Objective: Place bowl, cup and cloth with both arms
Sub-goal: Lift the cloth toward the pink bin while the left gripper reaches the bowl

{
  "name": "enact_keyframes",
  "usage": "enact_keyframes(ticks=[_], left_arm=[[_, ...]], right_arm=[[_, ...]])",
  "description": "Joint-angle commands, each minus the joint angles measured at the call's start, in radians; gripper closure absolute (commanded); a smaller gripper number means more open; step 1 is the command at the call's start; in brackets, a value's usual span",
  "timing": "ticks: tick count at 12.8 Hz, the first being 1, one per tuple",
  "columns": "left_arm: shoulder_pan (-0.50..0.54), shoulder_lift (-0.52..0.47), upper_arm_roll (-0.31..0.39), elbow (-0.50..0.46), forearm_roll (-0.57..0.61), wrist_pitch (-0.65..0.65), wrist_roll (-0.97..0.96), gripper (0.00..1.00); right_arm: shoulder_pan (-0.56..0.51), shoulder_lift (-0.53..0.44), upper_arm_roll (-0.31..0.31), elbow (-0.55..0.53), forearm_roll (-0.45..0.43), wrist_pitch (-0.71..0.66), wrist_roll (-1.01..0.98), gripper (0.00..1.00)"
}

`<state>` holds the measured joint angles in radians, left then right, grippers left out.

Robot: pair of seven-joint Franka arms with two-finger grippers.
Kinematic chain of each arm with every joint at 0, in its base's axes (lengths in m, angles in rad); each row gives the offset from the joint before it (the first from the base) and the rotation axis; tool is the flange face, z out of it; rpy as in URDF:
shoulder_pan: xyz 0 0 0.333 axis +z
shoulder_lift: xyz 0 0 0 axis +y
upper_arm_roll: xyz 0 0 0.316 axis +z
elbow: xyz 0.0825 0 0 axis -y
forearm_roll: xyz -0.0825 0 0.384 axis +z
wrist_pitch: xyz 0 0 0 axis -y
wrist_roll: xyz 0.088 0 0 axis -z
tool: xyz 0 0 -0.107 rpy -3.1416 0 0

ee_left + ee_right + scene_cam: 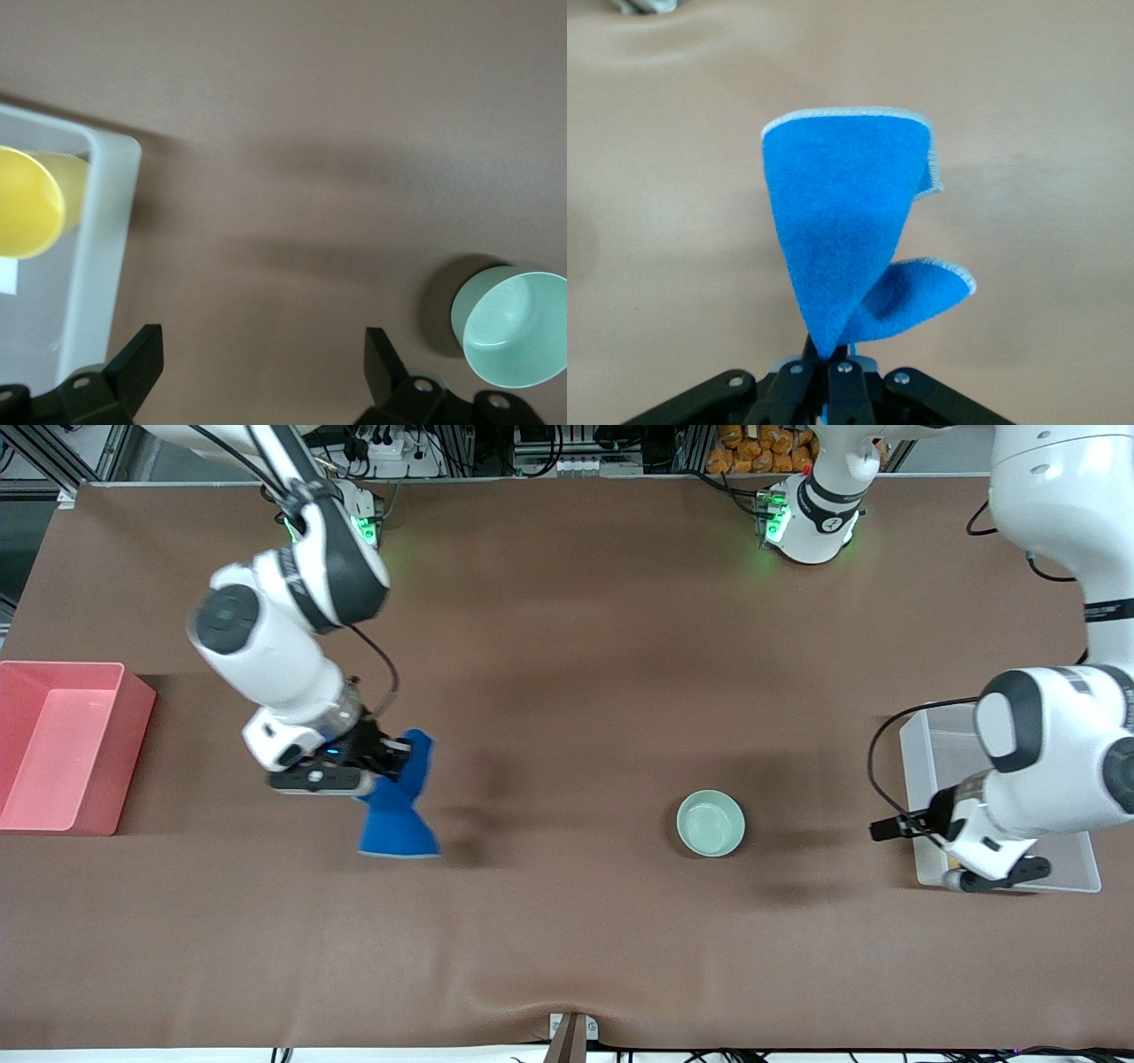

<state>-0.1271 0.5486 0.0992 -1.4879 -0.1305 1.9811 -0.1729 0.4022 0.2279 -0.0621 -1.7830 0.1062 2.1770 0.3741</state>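
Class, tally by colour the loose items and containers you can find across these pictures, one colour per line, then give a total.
Blue: 1, the cloth held by the right gripper
Green: 1, the bowl
Yellow: 1, the cup in the clear bin
Red: 1, the red bin
Clear: 1, the clear bin
Total: 5
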Motion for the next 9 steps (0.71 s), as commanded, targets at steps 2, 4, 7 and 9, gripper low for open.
enact_keyframes(ticks=[2,4,7,9], left_arm=[[-0.061,0.014,-0.013,-0.025,0.042,0.021,-0.101,0.00],[-0.100,0.031,-0.016,-0.064,0.042,0.100,-0.169,0.00],[-0.155,0.037,-0.019,-0.118,0.042,0.153,-0.227,0.00],[-0.175,0.043,-0.021,-0.120,0.035,0.154,-0.261,0.00]], right_arm=[[-0.118,-0.110,0.011,-0.030,-0.020,-0.106,-0.130,1.00],[-0.193,-0.152,0.013,-0.030,-0.020,-0.175,-0.216,1.00],[-0.305,-0.196,0.013,-0.030,-0.020,-0.238,-0.360,1.00],[-0.385,-0.215,0.013,-0.030,-0.020,-0.269,-0.499,1.00]])
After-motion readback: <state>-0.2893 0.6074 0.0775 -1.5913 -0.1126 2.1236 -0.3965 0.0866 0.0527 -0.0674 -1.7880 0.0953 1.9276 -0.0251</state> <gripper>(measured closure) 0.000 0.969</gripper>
